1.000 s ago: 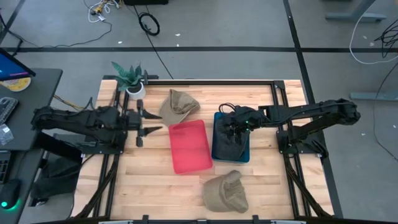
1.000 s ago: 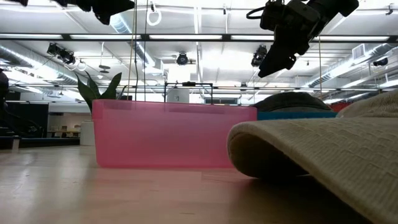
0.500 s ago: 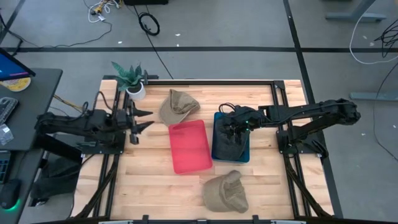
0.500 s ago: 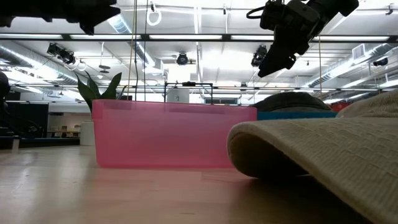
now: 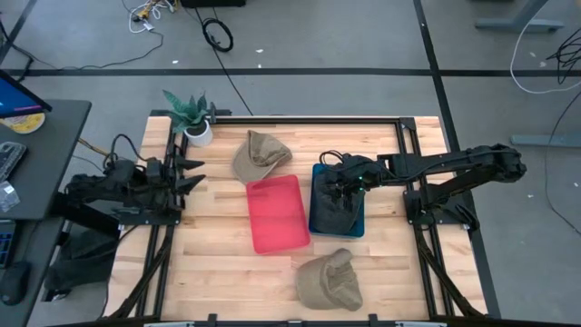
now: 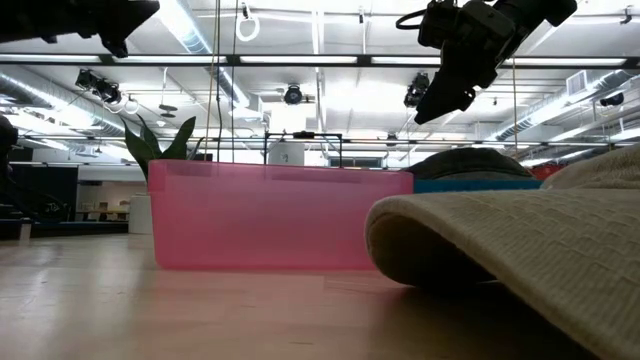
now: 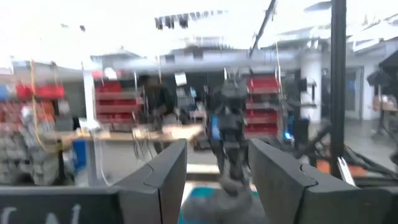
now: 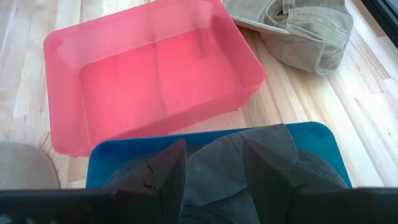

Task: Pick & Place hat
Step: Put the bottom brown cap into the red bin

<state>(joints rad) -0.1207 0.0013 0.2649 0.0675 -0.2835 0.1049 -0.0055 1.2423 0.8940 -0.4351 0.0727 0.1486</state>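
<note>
Butcher-block wood table (image 5: 227, 245) carried two rectangular plastic bins: red bin (image 5: 277, 213) empty, blue bin (image 5: 320, 215) with one dark fabric hat (image 8: 249, 163) inside. Two woven khaki hats (image 5: 260, 154) lay on bare wood. Right gripper (image 5: 338, 187) hung over the dark hat, fingers apart, gripping nothing. Left gripper (image 5: 188, 173) sat at table's left edge, fingers spread

The high view looks straight down on the whole table (image 5: 218, 236), while the low view sits at tabletop height, close behind a tan hat (image 6: 520, 260), facing the pink bin (image 6: 280, 215). The right wrist view looks steeply down, sharing that bin; the left wrist view faces level into the room.
</note>
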